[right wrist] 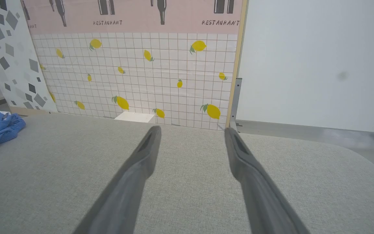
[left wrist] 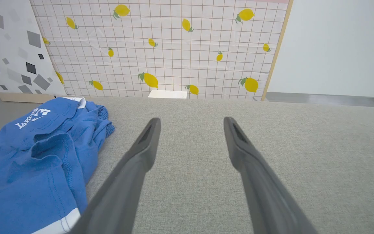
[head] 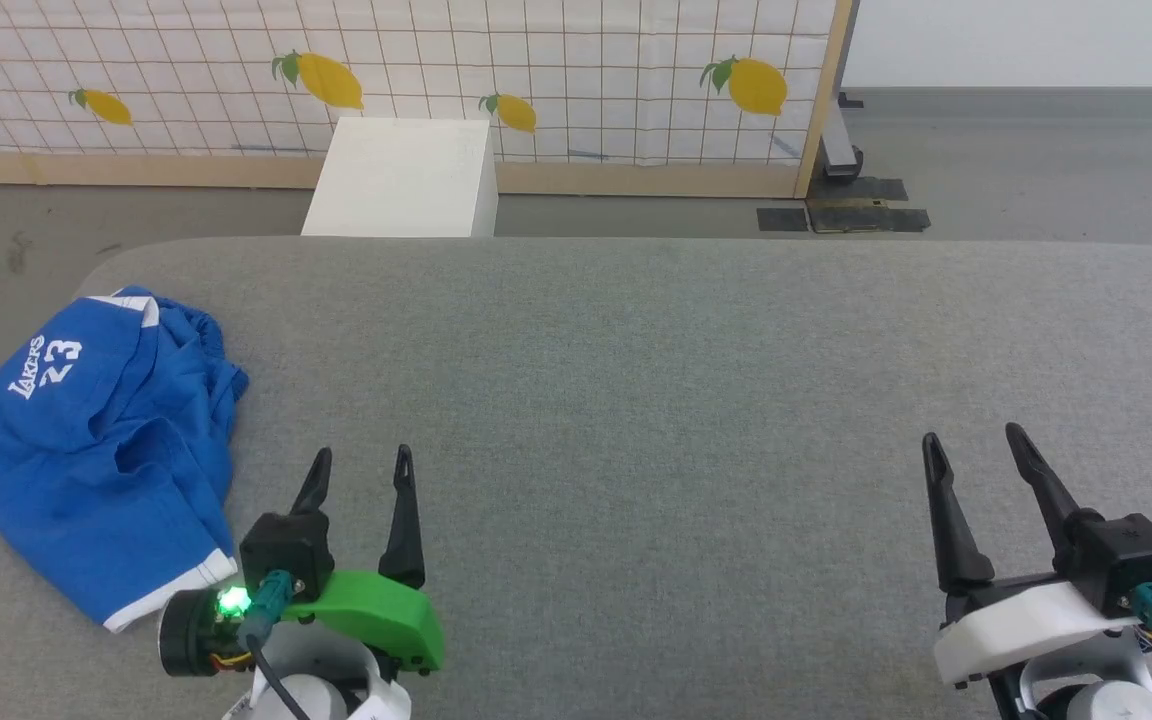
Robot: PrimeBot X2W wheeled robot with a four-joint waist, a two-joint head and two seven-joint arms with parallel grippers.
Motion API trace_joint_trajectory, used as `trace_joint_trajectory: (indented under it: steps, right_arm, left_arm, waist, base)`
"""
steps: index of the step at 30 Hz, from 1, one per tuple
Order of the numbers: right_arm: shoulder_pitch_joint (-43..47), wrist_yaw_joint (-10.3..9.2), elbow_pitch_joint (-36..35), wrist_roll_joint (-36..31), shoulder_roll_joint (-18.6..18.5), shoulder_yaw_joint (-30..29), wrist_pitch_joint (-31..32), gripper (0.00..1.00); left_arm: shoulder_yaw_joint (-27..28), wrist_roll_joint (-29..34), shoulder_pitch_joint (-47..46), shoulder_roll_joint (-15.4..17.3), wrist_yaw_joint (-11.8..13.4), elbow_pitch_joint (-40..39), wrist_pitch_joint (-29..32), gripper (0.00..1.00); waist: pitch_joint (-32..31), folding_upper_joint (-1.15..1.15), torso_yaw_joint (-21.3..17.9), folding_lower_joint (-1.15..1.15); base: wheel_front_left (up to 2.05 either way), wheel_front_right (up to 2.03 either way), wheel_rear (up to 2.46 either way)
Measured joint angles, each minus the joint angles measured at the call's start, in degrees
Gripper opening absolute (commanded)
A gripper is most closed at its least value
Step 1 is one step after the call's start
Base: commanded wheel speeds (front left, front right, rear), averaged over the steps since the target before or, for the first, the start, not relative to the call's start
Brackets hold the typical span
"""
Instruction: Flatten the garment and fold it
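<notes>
the left claw [head: 362, 455] hovers wide and empty just beside the garment [head: 101, 450], which lies crumpled in a heap at the left edge of the grey table [head: 636, 350]. the right claw [head: 972, 436], equally wide and empty, sits well apart. nothing is flattened yet, so the nearer arm seems placed to reach first.

Head cam high, looks forward and down on table [head: 636, 350]: panel [head: 576, 80] at 12 o'clock, shorts [head: 96, 450] at 9, left gripper [head: 361, 452] at 7, right gripper [head: 971, 433] at 5. Left wrist cam low over table, faces panel, shorts close at 8. Right wrist cam faces same way, shorts far off at 9. All three share table, panel, box [head: 401, 178], shorts.
</notes>
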Motion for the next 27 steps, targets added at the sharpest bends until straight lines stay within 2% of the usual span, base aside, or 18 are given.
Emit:
trace_joint_trajectory:
  steps: [16,22,27]
  right_arm:
    - [-0.36,0.00,0.47,0.51,0.00,-0.94,-1.79,1.00]
    - [-0.35,0.00,0.53,0.58,0.00,-1.46,-2.55,1.00]
    - [-0.35,0.00,0.57,0.71,0.01,-1.79,-3.19,1.00]
  left_arm:
    - [-1.57,-1.48,-1.18,-0.01,1.04,1.72,-1.87,1.00]
    - [-2.36,-1.98,-1.79,-0.03,1.68,2.55,-2.57,1.00]
    - [-2.67,-2.03,-2.30,-0.04,2.09,3.02,-3.15,1.00]
  waist:
    - [-0.15,0.00,0.65,0.00]
    - [-0.25,0.00,2.99,0.00]
    - [-0.25,0.00,6.59,0.00]
  base:
    - [0.00,0.00,0.00]
    - [0.00,0.00,0.00]
    - [0.00,0.00,0.00]
